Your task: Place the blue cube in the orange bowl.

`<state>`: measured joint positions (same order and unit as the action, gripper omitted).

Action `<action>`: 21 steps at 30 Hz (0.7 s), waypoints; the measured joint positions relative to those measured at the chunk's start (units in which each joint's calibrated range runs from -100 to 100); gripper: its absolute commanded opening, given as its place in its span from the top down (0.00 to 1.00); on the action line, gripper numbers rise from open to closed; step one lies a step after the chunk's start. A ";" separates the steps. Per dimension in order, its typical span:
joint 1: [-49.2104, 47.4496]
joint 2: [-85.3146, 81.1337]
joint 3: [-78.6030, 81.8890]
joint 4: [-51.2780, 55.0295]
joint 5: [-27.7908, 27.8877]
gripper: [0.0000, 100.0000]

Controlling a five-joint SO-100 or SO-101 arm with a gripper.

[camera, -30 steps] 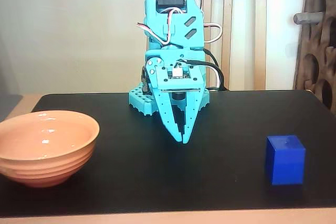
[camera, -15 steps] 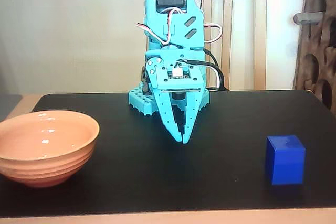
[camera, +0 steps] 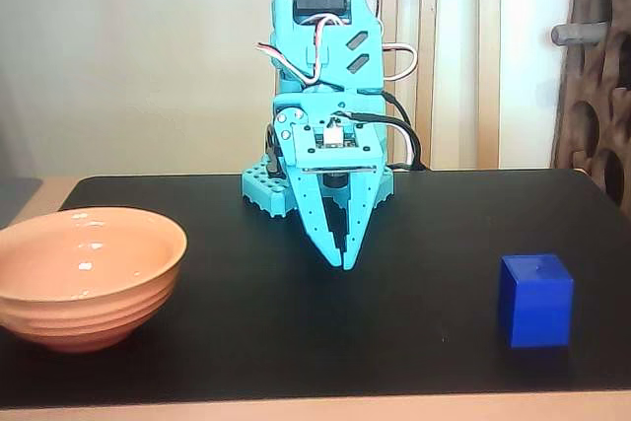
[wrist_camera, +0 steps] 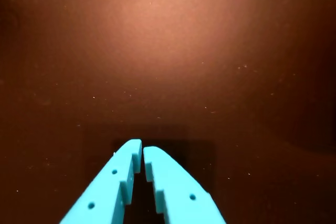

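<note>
The blue cube (camera: 535,300) sits on the black table at the front right in the fixed view. The orange bowl (camera: 84,274) stands at the front left, upright and empty. My turquoise gripper (camera: 345,263) hangs tip-down over the middle of the table, between the two and apart from both. Its jaws are shut with nothing between them. The wrist view shows the shut gripper (wrist_camera: 142,149) above bare dark tabletop; neither cube nor bowl shows there.
The black table (camera: 296,342) has a pale front edge close below the bowl and cube. The arm's base (camera: 271,184) stands at the table's back middle. A wall, wooden slats and a dark lattice panel (camera: 601,76) lie behind.
</note>
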<state>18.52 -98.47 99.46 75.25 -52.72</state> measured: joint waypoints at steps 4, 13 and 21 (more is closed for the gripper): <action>0.00 0.00 0.00 0.00 0.00 0.99; 0.00 0.00 0.00 0.00 0.00 0.92; 0.00 0.00 0.00 0.00 0.00 0.80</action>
<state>18.52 -98.47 99.46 75.25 -52.72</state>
